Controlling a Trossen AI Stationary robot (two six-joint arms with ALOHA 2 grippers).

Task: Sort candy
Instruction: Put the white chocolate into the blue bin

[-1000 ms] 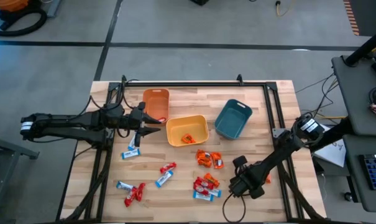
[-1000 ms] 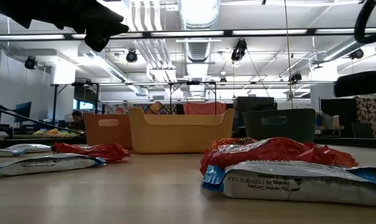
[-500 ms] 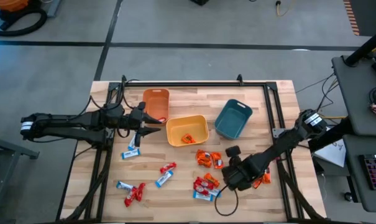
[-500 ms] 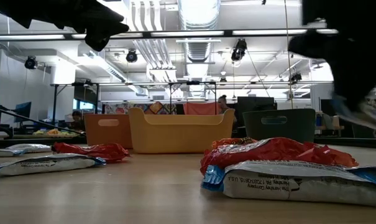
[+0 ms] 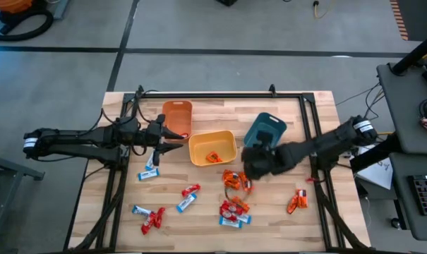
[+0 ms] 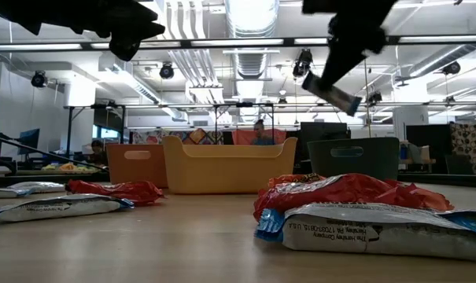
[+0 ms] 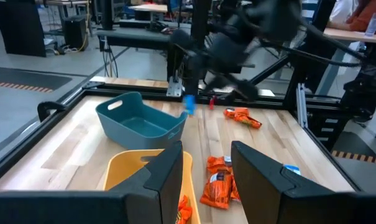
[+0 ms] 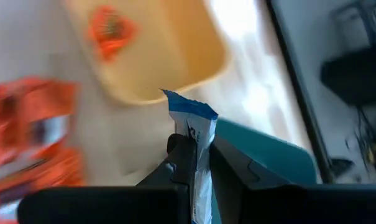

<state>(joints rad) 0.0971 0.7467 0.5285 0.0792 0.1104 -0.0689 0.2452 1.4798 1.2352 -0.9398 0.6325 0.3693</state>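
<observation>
in the high view the right gripper (image 5: 254,164) is above the table (image 5: 319,219), between the yellow bin (image 5: 212,147) and the teal bin (image 5: 265,134), close to the teal bin's near corner. the left gripper (image 5: 172,140) waits near the left edge of the table, just beside the orange bin (image 5: 177,118). many candies lie on the wood: a group of orange packets (image 5: 236,180) in the middle, red and blue-and-white pieces toward the near edge, two orange packets together near the right edge, and one orange packet inside the yellow bin.

in the low view the right gripper hangs high over the table with a blue-and-white bar (image 6: 337,94) pinched in it, tilted, above the teal bin. candies lie in front.

in the left wrist view the two fingers (image 7: 168,174) stand apart with nothing between them; the teal bin and the right arm are farther off.

in the right wrist view the fingers are closed on the blue-and-white bar (image 8: 196,138), which stands up between them, over the edge of the teal bin.
</observation>
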